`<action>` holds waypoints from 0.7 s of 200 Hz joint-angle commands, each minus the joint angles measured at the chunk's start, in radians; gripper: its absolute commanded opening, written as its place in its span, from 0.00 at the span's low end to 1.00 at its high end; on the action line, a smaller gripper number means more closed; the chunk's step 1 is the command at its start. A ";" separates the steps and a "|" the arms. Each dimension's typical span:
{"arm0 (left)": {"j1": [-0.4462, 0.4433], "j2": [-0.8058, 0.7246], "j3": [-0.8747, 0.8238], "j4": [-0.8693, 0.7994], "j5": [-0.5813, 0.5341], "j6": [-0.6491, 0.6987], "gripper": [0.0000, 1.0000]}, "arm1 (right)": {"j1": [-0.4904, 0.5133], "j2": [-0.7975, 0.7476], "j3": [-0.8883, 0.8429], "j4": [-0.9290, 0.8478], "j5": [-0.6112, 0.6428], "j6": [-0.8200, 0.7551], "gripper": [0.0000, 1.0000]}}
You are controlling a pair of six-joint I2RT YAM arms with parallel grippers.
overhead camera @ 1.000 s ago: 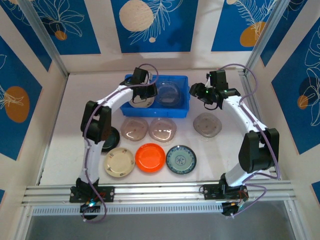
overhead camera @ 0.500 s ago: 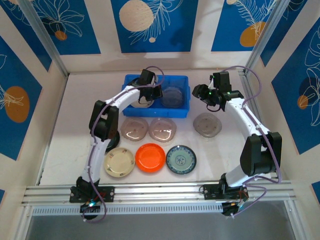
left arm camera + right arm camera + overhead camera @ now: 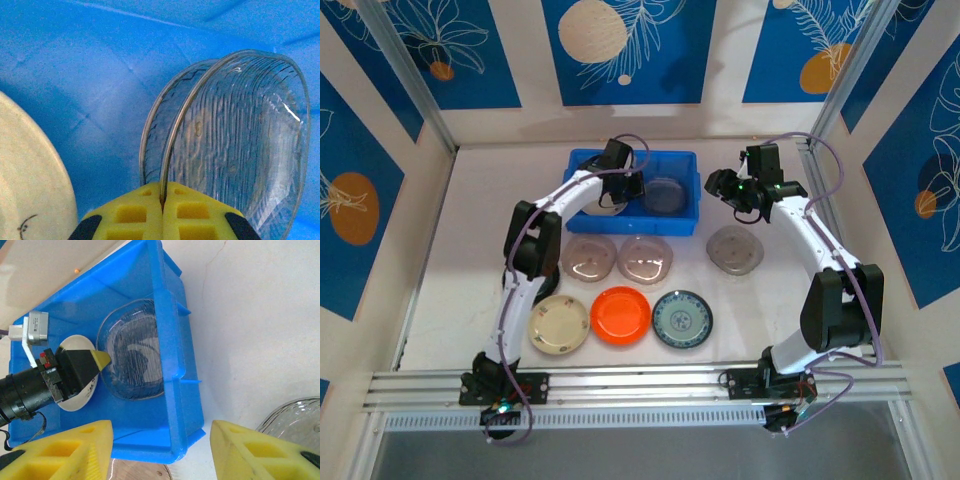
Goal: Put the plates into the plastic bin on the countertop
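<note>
I am at the step of setting a plate down. My left claw [image 3: 162,200] is shut tight on the rim of a clear grey plate [image 3: 235,150], inside the blue bin [image 3: 640,228] at 12 o'clock of the countertop [image 3: 450,250]. Next, I think, I must open the claw and lift away without dragging the plate. The left arm reaches forward with the wrist bent down. The right claw [image 3: 160,435] hangs half open and empty at 3 o'clock of the bin.

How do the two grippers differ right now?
The left gripper is shut on a clear plate by its rim, while the right gripper is open and empty. The left gripper is inside the blue bin; the right gripper hangs beside the bin's right end, above the countertop. Both have yellow fingers.
</note>
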State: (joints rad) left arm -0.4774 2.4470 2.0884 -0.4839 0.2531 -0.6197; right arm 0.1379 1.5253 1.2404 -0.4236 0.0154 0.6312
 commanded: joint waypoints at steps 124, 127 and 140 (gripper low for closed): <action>-0.010 0.003 0.088 -0.088 -0.039 0.051 0.32 | 0.044 -0.022 0.021 -0.010 -0.001 -0.001 0.55; -0.010 0.001 0.087 -0.089 -0.042 0.052 0.32 | 0.046 -0.022 0.022 -0.011 0.000 -0.001 0.55; -0.010 -0.006 0.089 -0.097 -0.050 0.061 0.32 | 0.049 -0.022 0.025 -0.012 0.000 -0.002 0.55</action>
State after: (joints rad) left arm -0.4786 2.4477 2.1437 -0.5423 0.2298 -0.5922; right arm 0.1745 1.5257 1.2411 -0.4240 0.0162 0.6308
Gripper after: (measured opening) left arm 0.322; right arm 0.553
